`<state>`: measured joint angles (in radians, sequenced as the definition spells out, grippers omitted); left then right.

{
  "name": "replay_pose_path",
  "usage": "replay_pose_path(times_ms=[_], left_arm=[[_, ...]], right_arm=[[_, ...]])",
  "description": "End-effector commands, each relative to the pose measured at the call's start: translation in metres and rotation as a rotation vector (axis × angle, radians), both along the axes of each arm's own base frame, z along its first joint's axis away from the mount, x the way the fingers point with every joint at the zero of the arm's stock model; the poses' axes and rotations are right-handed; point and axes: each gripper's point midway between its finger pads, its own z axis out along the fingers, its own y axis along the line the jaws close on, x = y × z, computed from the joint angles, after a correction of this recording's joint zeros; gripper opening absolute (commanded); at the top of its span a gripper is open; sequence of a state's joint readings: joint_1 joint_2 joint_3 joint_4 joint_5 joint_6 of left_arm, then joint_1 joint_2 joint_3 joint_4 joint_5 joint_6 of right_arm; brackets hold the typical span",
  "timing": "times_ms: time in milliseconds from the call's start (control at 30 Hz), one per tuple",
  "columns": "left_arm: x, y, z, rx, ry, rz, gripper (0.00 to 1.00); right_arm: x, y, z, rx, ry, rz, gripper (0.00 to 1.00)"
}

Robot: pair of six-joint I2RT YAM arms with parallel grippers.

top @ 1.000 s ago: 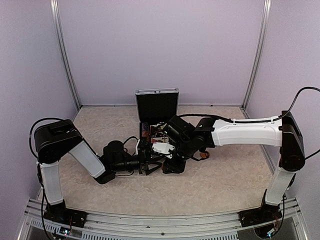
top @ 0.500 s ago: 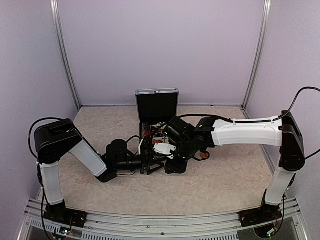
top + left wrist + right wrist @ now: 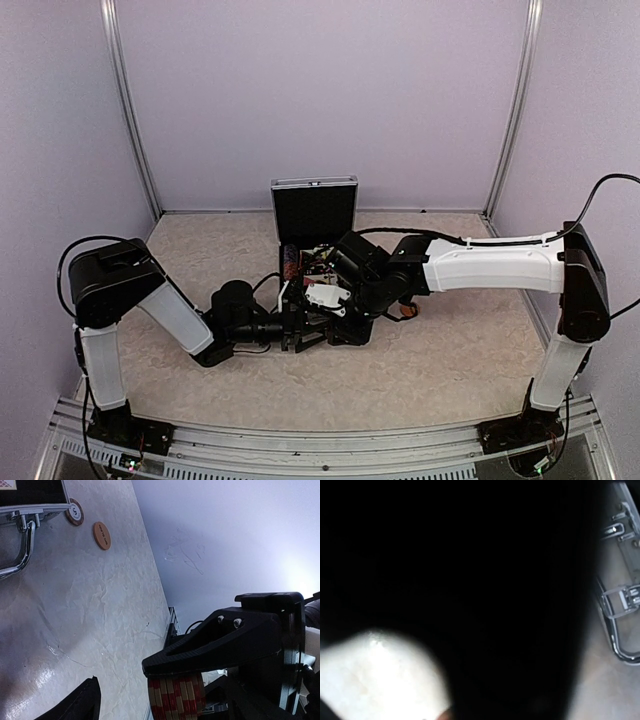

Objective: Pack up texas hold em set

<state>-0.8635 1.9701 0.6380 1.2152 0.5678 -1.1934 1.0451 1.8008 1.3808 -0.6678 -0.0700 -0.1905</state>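
L gripper (image 3: 298,338) is lying low over the table (image 3: 440,360), jaws standing spread. An orange-red chip stack (image 3: 175,699) is sitting btwn its fingers, close by one finger (image 3: 215,637) and well apart from the other. Beyond its tips the silver case (image 3: 314,208) is standing open w/ lid upright, and the metal handle (image 3: 19,550) is facing the gripper. A brown button (image 3: 75,511) & an orange button (image 3: 101,535) are lying just beside the case's front edge. R gripper (image 3: 346,330) is hanging tip-down in front of the case, right by the L gripper's tips. It's partly shut, most likely pinching something, though its own cam is showing nearly all black.
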Motion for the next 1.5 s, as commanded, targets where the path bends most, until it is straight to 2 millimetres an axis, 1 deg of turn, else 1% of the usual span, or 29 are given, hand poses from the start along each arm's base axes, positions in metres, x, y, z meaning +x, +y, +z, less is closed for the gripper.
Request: replay_pose_path(times_ms=[0, 167, 367, 633, 933, 1033, 1200, 1367, 1467], left_arm=[[-0.008, 0.000, 0.009, -0.008, -0.045, -0.033, 0.85], [-0.007, -0.005, 0.006, 0.015, -0.053, -0.041, 0.85], [-0.004, -0.014, -0.001, 0.049, -0.062, -0.055, 0.85], [-0.004, -0.018, -0.006, 0.048, -0.048, -0.071, 0.78], [-0.004, -0.022, -0.007, 0.048, -0.044, -0.087, 0.72], [-0.005, -0.023, -0.008, 0.048, -0.042, -0.095, 0.67], [-0.005, -0.024, -0.009, 0.048, -0.041, -0.097, 0.64], [-0.006, -0.024, -0.008, 0.048, -0.043, -0.099, 0.55], [-0.006, -0.024, -0.008, 0.047, -0.044, -0.101, 0.46]], right_arm=[[0.003, 0.007, 0.017, 0.052, -0.035, 0.007, 0.00], [0.001, 0.009, 0.015, 0.054, -0.015, 0.017, 0.00], [0.000, 0.009, 0.004, 0.022, 0.005, 0.018, 0.00], [0.000, 0.011, 0.006, 0.029, 0.005, 0.023, 0.00], [0.000, 0.011, 0.007, 0.031, 0.004, 0.026, 0.00], [0.000, 0.012, 0.008, 0.035, 0.001, 0.028, 0.00], [0.000, 0.012, 0.008, 0.036, 0.000, 0.027, 0.00], [0.001, 0.012, 0.008, 0.034, -0.002, 0.026, 0.00], [0.001, 0.012, 0.007, 0.032, -0.004, 0.023, 0.00]])
